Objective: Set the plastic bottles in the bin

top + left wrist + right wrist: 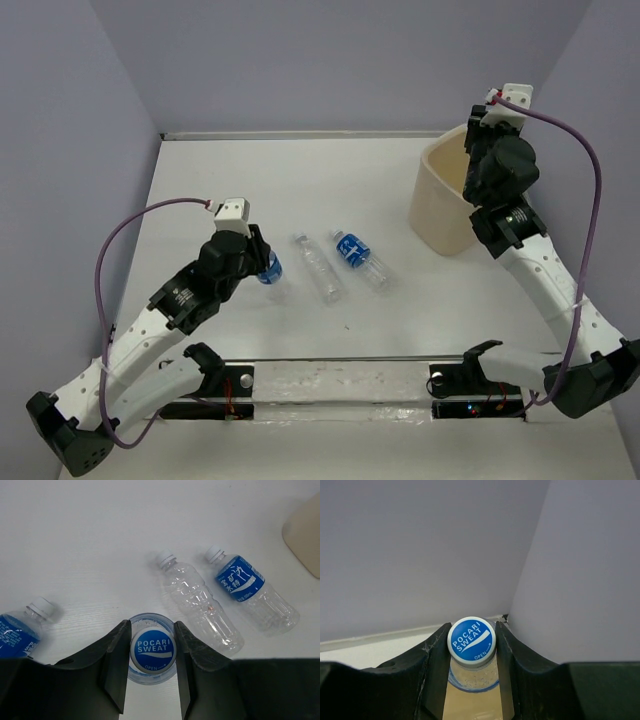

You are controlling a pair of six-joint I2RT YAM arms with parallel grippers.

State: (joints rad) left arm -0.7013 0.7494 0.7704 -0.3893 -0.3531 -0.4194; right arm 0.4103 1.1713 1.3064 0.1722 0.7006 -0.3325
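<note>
**Two grips and one bin.** The left gripper is pressed together on the top of the near bottle. In the left wrist view this bottle is seen cap-on, so its long axis runs straight away from the camera, down toward the table.

The bin stands well apart from this grip, to the right and farther back. A carry toward it would likely pass over the clear bottle and the blue-labelled bottle. These two lie side by side in between, caps toward the far left and bases toward the near right.

The right gripper is much the nearer to the bin. It pinches the raised bottle at its blue cap, axis roughly level, with beige bin surface directly beneath (in judgement, a release here would drop the bottle inside).

A fifth bottle lies left of the left gripper, its body cut off by the frame edge.

In the overhead view the left arm covers the near bottle's cap. The blue label beside the wrist cannot be assigned with certainty to that bottle or to the fifth bottle. The right gripper's fingers and their load are hidden there behind the wrist. Whether the near bottle touches the table cannot be told.
</note>
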